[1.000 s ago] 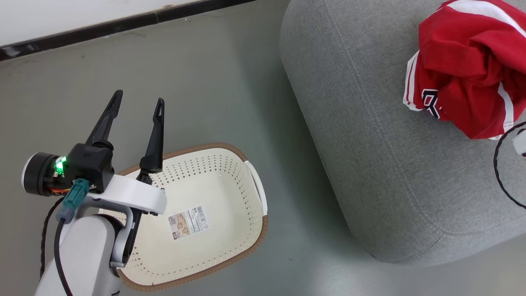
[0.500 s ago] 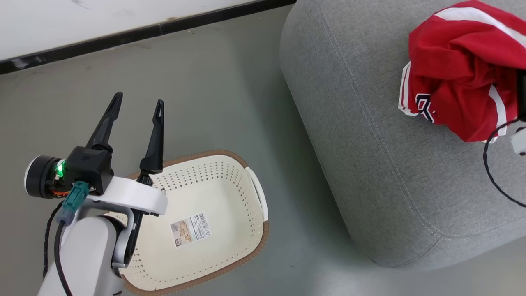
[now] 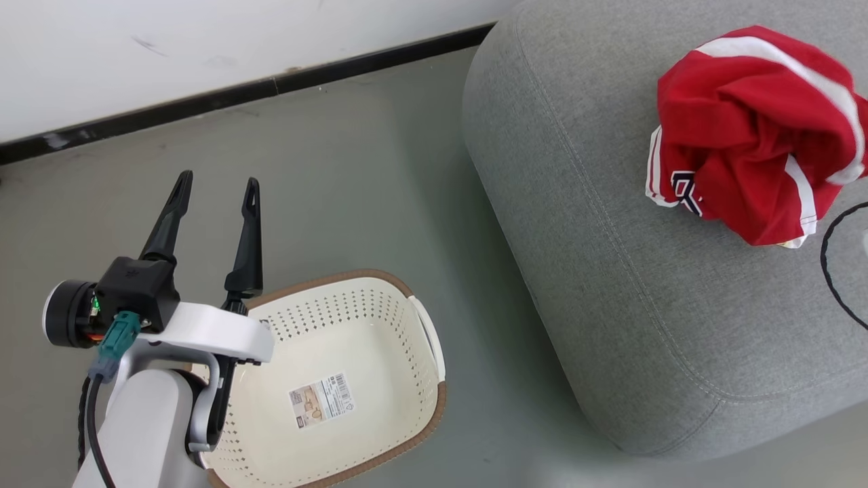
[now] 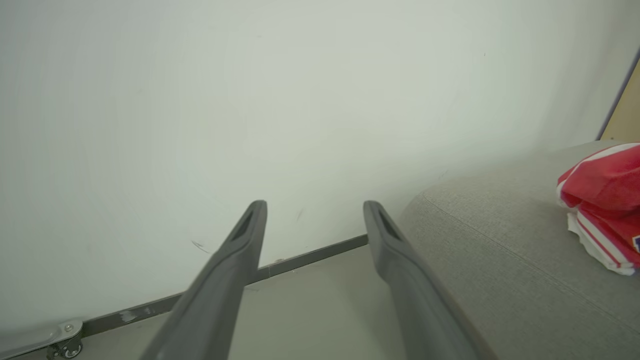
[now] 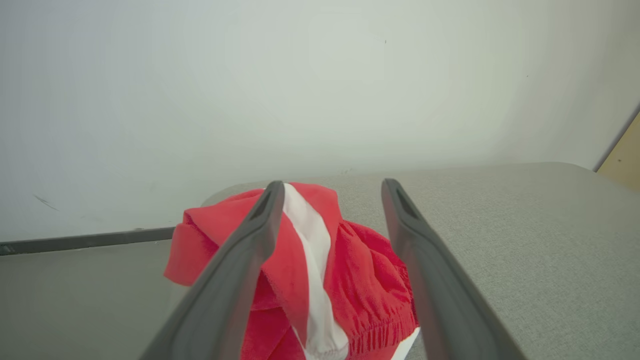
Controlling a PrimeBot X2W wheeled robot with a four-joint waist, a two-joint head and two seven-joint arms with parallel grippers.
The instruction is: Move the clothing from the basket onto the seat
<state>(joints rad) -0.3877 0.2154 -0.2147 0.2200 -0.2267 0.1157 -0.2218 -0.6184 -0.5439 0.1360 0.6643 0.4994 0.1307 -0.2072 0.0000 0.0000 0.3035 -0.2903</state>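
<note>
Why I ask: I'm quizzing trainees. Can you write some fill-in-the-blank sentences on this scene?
The red clothing lies on the grey ____.
The basket stands on the ____.
The left gripper, holding nothing, is ____.
The right gripper, fingers framing the clothing, is ____.
Missing: seat; floor; open; open.

floor [image 3: 352,176]: grey-green | near left: empty basket [image 3: 352,313] standing | right: grey seat [image 3: 610,271] standing | on seat, far right: crumpled red clothing [image 3: 739,135]

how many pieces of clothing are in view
1 heap of clothing lies bunched on the seat, apart from the basket; a second garment may be hidden in its folds.
</note>
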